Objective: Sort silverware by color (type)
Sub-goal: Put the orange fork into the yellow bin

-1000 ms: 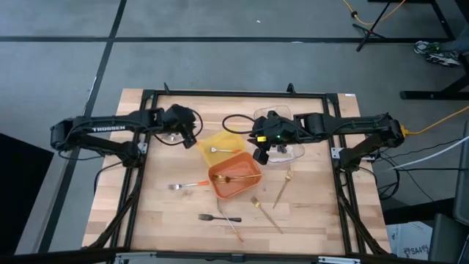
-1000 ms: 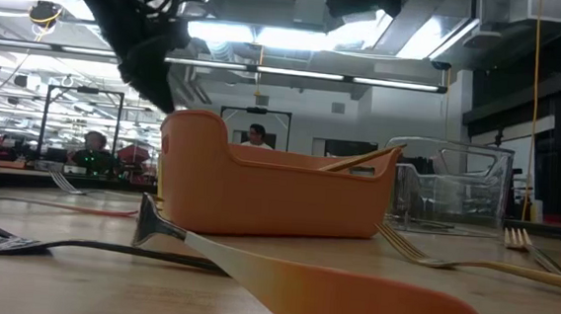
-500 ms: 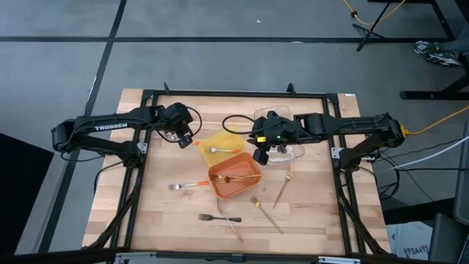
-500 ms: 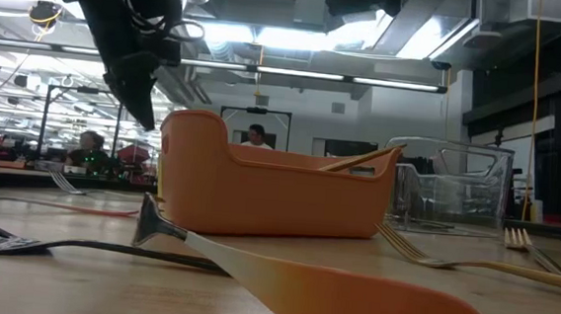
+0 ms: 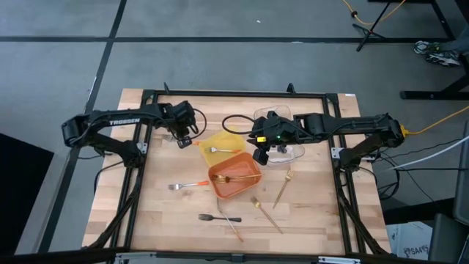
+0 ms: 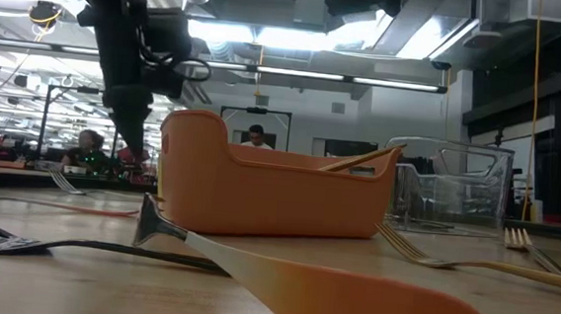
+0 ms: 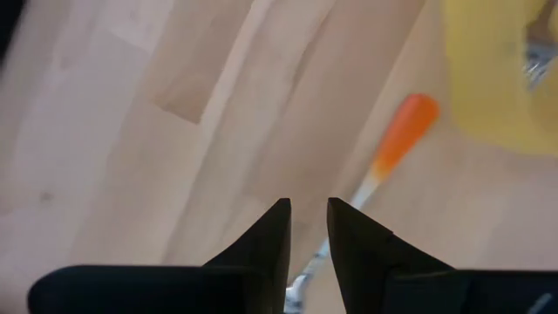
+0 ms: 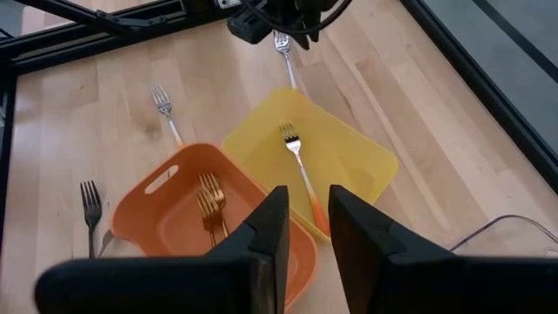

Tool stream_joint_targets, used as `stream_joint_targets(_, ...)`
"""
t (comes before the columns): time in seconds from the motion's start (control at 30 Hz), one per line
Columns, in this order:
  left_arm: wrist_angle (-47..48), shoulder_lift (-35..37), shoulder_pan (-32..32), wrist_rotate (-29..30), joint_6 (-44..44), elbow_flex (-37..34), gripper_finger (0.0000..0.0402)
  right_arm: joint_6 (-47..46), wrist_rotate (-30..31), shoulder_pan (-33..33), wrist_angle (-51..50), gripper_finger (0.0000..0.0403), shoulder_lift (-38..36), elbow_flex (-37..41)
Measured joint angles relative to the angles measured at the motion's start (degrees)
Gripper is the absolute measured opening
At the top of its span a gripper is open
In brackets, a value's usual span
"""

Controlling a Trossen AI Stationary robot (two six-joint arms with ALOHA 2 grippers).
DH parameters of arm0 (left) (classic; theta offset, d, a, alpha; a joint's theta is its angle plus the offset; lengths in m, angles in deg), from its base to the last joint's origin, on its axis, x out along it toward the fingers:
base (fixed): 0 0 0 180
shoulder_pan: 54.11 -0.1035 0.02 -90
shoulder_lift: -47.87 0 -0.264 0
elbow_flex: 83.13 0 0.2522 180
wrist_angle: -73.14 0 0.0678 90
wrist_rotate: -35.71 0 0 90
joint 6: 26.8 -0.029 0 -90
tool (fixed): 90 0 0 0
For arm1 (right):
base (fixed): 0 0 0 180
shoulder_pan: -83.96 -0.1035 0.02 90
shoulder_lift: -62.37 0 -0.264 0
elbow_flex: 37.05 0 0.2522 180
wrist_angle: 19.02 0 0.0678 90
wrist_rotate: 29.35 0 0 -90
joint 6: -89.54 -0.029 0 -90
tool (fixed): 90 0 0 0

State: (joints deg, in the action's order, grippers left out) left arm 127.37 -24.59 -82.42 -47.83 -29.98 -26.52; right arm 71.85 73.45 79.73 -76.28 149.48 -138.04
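Observation:
An orange-handled silver fork [image 7: 397, 144] [image 8: 284, 52] lies flat on the wood just left of the yellow tray [image 5: 229, 138]. My left gripper [image 5: 184, 138] [image 7: 308, 209] hangs open just above that fork's tine end, clear of the table in the low view [image 6: 130, 151]. My right gripper [image 5: 260, 155] [image 8: 305, 196] waits part open above the left edge of the clear tray [image 5: 294, 151]. A second orange-handled fork [image 8: 298, 170] lies in the yellow tray. Two gold forks [image 8: 207, 202] lie in the orange tray [image 5: 220, 191].
Loose on the table are two more orange-handled forks [image 5: 187, 185], a black fork [image 5: 209, 217] and two gold forks [image 5: 284, 185] [image 5: 267, 213]. A black cable [image 5: 233, 121] loops behind the yellow tray. The black frame [image 5: 234, 94] borders the table.
My left gripper has come down toward the table and moved a little toward the left and far edges, away from the yellow tray. The fork under it has stayed where it was.

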Motion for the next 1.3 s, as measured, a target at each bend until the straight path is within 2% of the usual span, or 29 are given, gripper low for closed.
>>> stream_joint_targets(0.17, 0.00, -0.34, -0.05, 4.92, -4.44, -0.02, 0.0073, 0.00, -0.02, 0.00, 0.02, 0.0074, 0.00, 0.00)
stream_joint_targets(0.27, 0.02, -0.34, -0.02, 5.56, -4.64, -0.02, 0.0073, 0.00, -0.09, 0.00, 0.00, 0.0074, 0.00, 0.00)
stream_joint_targets(0.63, 1.52, -0.34, -0.18, -1.57, -19.78, -0.04, 0.0073, 0.00, -0.11, 0.00, -0.02, 0.0074, 0.00, 0.00)
stream_joint_targets(0.8, 3.20, -0.34, -0.18, -1.71, -21.37, -0.22, 0.0073, 0.00, -0.05, 0.00, -0.02, 0.0074, 0.00, 0.00)
stream_joint_targets(0.93, 3.28, -0.34, -0.19, -1.71, -21.42, -3.28, 0.0073, 0.00, 0.04, 0.00, -0.02, 0.0074, 0.00, 0.00)
stream_joint_targets(1.13, 0.97, -0.34, -0.18, -1.45, -20.81, -8.58, 0.0073, 0.00, 0.04, 0.00, -0.02, 0.0074, 0.02, 0.00)
stream_joint_targets(1.3, -1.08, -0.32, -0.18, -0.57, -19.61, -9.16, 0.0073, 0.00, 0.04, 0.00, -0.02, 0.0074, 0.02, 0.00)
